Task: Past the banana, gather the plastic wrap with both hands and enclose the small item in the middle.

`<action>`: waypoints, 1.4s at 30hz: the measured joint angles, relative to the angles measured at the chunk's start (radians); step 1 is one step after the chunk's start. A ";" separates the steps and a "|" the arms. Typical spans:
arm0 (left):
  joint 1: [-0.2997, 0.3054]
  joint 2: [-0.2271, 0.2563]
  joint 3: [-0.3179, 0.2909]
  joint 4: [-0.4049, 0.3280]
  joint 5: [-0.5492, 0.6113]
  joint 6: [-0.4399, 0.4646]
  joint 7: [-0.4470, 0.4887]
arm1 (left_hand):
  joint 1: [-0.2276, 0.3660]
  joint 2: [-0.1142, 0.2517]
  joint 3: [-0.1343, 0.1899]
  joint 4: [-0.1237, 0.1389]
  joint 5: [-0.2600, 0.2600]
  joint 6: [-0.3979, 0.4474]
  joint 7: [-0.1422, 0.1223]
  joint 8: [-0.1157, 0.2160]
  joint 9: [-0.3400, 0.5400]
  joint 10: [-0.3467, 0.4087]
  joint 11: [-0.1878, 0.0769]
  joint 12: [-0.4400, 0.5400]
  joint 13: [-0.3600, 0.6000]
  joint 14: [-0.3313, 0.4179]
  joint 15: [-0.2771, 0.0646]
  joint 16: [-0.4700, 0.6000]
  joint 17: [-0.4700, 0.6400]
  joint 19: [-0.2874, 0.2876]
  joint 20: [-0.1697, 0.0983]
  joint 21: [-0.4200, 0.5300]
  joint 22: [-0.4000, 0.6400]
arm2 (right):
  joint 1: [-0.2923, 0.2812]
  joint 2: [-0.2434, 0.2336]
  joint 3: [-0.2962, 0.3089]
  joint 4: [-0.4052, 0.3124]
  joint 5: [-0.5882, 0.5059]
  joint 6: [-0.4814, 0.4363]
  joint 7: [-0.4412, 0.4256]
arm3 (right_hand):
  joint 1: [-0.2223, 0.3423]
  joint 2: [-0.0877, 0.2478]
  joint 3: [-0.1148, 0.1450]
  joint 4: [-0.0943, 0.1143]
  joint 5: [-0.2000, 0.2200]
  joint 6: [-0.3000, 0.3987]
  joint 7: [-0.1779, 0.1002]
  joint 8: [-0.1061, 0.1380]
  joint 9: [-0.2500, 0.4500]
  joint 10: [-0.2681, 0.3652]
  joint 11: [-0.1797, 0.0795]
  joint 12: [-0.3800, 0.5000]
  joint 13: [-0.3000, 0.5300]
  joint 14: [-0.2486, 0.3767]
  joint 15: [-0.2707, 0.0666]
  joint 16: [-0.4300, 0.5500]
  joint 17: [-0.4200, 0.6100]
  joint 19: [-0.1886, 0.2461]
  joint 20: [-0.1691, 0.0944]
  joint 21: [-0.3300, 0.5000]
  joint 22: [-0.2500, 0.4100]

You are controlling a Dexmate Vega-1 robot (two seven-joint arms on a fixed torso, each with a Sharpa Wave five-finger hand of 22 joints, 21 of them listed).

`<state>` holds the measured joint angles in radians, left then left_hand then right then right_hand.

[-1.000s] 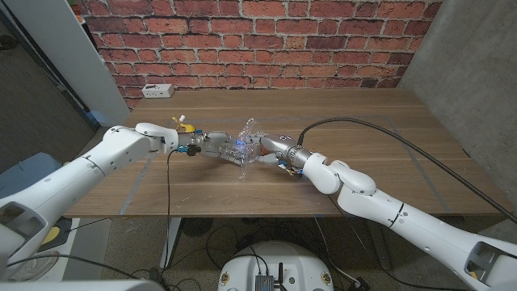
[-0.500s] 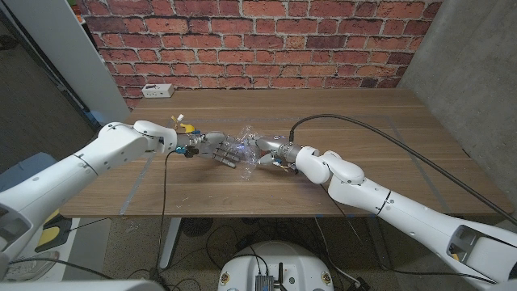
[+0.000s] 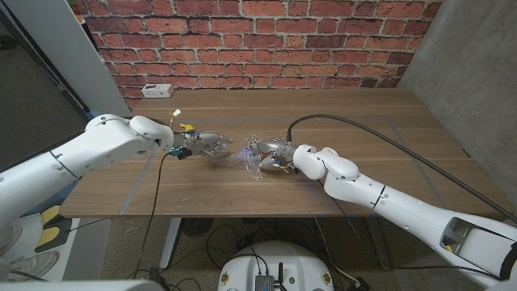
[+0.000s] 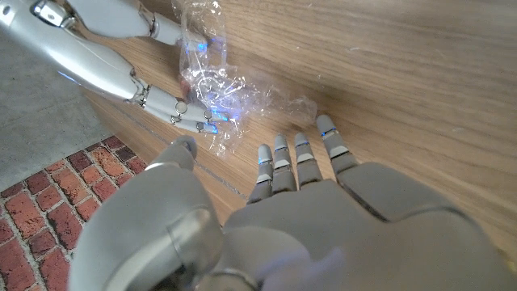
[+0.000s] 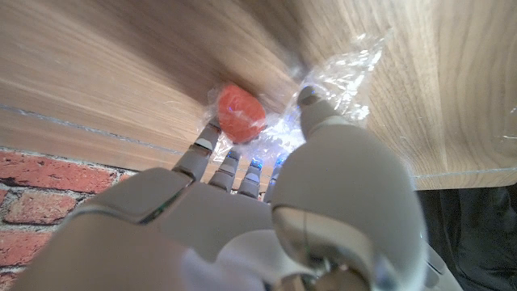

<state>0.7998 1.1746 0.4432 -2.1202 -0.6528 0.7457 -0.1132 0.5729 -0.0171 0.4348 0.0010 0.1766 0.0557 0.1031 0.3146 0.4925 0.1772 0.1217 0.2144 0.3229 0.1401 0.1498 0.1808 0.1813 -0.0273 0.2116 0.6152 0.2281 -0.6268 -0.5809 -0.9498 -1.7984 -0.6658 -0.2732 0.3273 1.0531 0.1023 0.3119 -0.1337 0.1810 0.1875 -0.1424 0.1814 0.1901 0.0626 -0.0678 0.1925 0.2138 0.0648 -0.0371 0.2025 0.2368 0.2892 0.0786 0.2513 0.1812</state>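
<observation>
The plastic wrap (image 3: 246, 153) lies crumpled at the middle of the head view, bunched around the small red item (image 5: 239, 112), so the gathering looks largely done, though the enclosing seems loose. The right hand (image 3: 266, 153) presses its fingers into the wrap. The left hand (image 3: 207, 146), fingers spread, has drawn back leftward off the wrap, toward the banana (image 3: 185, 127).
</observation>
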 measured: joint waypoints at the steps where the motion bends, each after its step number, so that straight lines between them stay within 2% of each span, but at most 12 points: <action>1: 0.006 0.004 -0.004 -0.005 0.000 0.000 0.000 | -0.002 0.002 -0.002 -0.002 0.000 -0.003 -0.003 -0.006 -0.006 -0.002 -0.002 0.000 0.000 -0.006 -0.001 0.000 0.000 -0.006 0.001 -0.002 -0.001 | 0.004 0.001 -0.004 0.002 0.000 -0.006 0.009 | -0.005 0.005 0.001 0.001 0.000 0.002 0.002 0.000 0.000 0.002 -0.001 0.000 0.000 0.004 -0.001 0.005 0.000 0.000 0.000 0.000 0.000; 12: 0.295 0.076 -0.176 -0.058 0.122 -0.267 0.242 | -0.016 0.040 0.000 -0.005 0.000 0.086 -0.030 -0.026 -0.079 0.033 -0.047 0.026 -0.001 0.028 -0.064 0.026 0.003 -0.027 0.001 -0.020 -0.015 | 0.030 0.008 -0.026 0.009 0.001 -0.038 0.041 | -0.076 0.016 -0.022 0.039 0.000 0.038 0.007 0.011 0.000 0.040 -0.004 0.015 0.000 0.059 0.001 0.034 0.003 0.038 -0.038 0.001 0.000; 17: 0.385 0.032 -0.211 -0.011 0.140 -0.308 0.252 | -0.060 0.016 -0.029 -0.003 0.000 0.100 -0.061 -0.056 -0.119 0.021 -0.049 0.023 -0.008 0.039 -0.074 0.030 0.007 -0.027 0.001 -0.024 -0.019 | 0.031 0.008 -0.027 0.010 0.001 -0.048 0.040 | -0.100 0.019 -0.037 0.048 0.000 0.061 0.006 0.020 0.000 0.061 -0.004 0.019 -0.005 0.082 0.000 0.043 0.003 0.057 -0.040 0.008 0.002; 18: 0.404 0.013 -0.217 0.003 0.203 -0.452 0.273 | -0.079 0.014 -0.036 0.002 0.000 0.089 -0.072 -0.068 -0.130 0.009 -0.045 0.017 -0.011 0.025 -0.073 0.024 0.007 -0.027 0.001 -0.031 -0.019 | 0.033 0.011 -0.032 0.012 0.001 -0.051 0.038 | -0.107 0.026 -0.040 0.052 0.000 0.065 0.002 0.022 0.000 0.065 -0.008 0.023 -0.005 0.089 0.000 0.049 0.003 0.062 -0.043 0.008 0.002; 21: 0.429 -0.023 -0.224 0.028 0.203 -0.452 0.273 | -0.114 0.011 -0.052 0.012 0.000 0.061 -0.101 -0.097 -0.157 -0.026 -0.047 0.004 -0.021 -0.009 -0.069 0.013 0.007 -0.042 0.000 -0.042 -0.024 | 0.033 0.011 -0.032 0.012 0.001 -0.056 0.034 | -0.129 0.039 -0.045 0.057 0.000 0.087 0.000 0.026 0.000 0.086 -0.014 0.023 -0.005 0.104 -0.001 0.059 0.007 0.074 -0.056 0.008 0.002; 22: 0.443 -0.050 -0.228 0.044 0.245 -0.563 0.284 | -0.117 0.010 -0.053 0.013 0.000 0.056 -0.105 -0.100 -0.162 -0.032 -0.047 0.000 -0.021 -0.014 -0.067 0.013 0.007 -0.045 -0.002 -0.042 -0.024 | 0.033 0.013 -0.034 0.015 0.001 -0.062 0.028 | -0.133 0.043 -0.047 0.058 0.003 0.096 -0.005 0.026 0.000 0.097 -0.017 0.029 -0.005 0.114 -0.001 0.061 0.008 0.081 -0.064 0.008 0.002; 27: 0.461 -0.099 -0.234 0.072 0.296 -0.752 0.292 | -0.124 0.016 -0.053 0.013 0.000 0.060 -0.112 -0.104 -0.172 -0.035 -0.050 0.000 -0.026 -0.015 -0.066 0.013 0.007 -0.048 0.001 -0.046 -0.024 | 0.031 0.014 -0.038 0.019 0.001 -0.071 0.018 | -0.131 0.049 -0.049 0.060 0.005 0.125 -0.011 0.034 0.000 0.130 -0.016 0.037 -0.005 0.144 -0.002 0.076 0.012 0.093 -0.086 0.016 0.002; 31: 0.461 -0.099 -0.234 0.072 0.320 -0.871 0.285 | -0.124 0.016 -0.053 0.013 0.000 0.055 -0.118 -0.111 -0.177 -0.035 -0.050 0.000 -0.026 -0.015 -0.066 0.013 0.007 -0.048 0.001 -0.046 -0.024 | 0.030 0.014 -0.039 0.020 0.001 -0.071 0.018 | -0.241 -0.012 -0.128 0.095 0.009 0.102 -0.001 0.016 0.000 0.112 0.010 0.022 -0.005 0.121 -0.002 0.068 0.009 0.070 -0.062 0.014 0.003; 32: 0.478 -0.161 -0.241 0.106 0.325 -0.894 0.282 | -0.124 0.016 -0.053 0.013 0.000 0.055 -0.118 -0.111 -0.180 -0.038 -0.053 0.000 -0.026 -0.015 -0.066 0.013 0.007 -0.048 0.001 -0.046 -0.024 | 0.030 0.013 -0.040 0.020 0.005 -0.087 0.018 | -0.279 -0.027 -0.150 0.109 0.016 0.090 0.000 0.011 0.000 0.101 0.019 0.016 -0.005 0.104 -0.001 0.060 0.009 0.058 -0.051 0.006 0.004; 35: 0.481 -0.184 -0.244 0.118 0.334 -0.943 0.272 | -0.129 0.022 -0.053 0.013 0.000 0.049 -0.119 -0.115 -0.184 -0.040 -0.054 -0.002 -0.031 -0.015 -0.066 0.013 0.007 -0.048 0.001 -0.046 -0.024 | 0.032 0.011 -0.039 0.022 0.016 -0.093 0.029 | -0.422 -0.058 -0.226 0.173 0.036 0.055 -0.010 0.007 0.000 0.038 0.027 0.002 -0.005 0.037 0.000 0.031 0.009 0.014 -0.006 -0.030 0.006; 39: 0.485 -0.216 -0.251 0.135 0.340 -0.985 0.257 | -0.129 0.022 -0.053 0.012 0.000 0.039 -0.117 -0.115 -0.191 -0.050 -0.054 -0.004 -0.031 -0.015 -0.066 0.013 0.007 -0.048 0.001 -0.046 -0.024 | 0.041 0.008 -0.035 0.031 0.066 -0.094 0.069 | -0.613 -0.071 -0.315 0.263 0.063 0.033 -0.031 0.007 -0.001 -0.042 0.033 -0.004 -0.009 -0.073 0.020 -0.002 0.005 -0.147 0.031 -0.069 0.006; 42: 0.485 -0.222 -0.252 0.138 0.341 -1.003 0.246 | -0.125 0.026 -0.049 0.008 0.000 0.035 -0.119 -0.123 -0.195 -0.050 -0.054 -0.004 -0.032 -0.015 -0.066 0.013 0.007 -0.048 0.001 -0.046 -0.024 | 0.048 0.006 -0.032 0.040 0.078 -0.093 0.077 | -0.725 -0.076 -0.372 0.295 0.083 0.032 -0.033 0.007 -0.004 -0.098 0.011 -0.008 -0.014 -0.159 0.024 -0.011 0.000 -0.254 0.049 -0.074 0.002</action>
<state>1.2848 0.9530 0.1907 -1.9822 -0.3120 -0.2575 0.1325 0.4478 0.0086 0.3858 0.0094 0.1766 0.0905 -0.0159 0.1917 0.2978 0.1270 0.0676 0.2106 0.2904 0.1251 0.0841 0.1937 0.1886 -0.0755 0.2124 0.5691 0.2045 -0.5791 -0.5751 -0.9819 -1.7589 -0.5874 -0.3664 0.4046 0.3283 0.0259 -0.0598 0.1616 0.2637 0.2192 -0.1752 0.1881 0.1858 -0.0357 -0.0568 0.1846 0.1997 -0.0945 -0.0134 0.1912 0.2372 0.0349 0.1271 0.1773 0.1830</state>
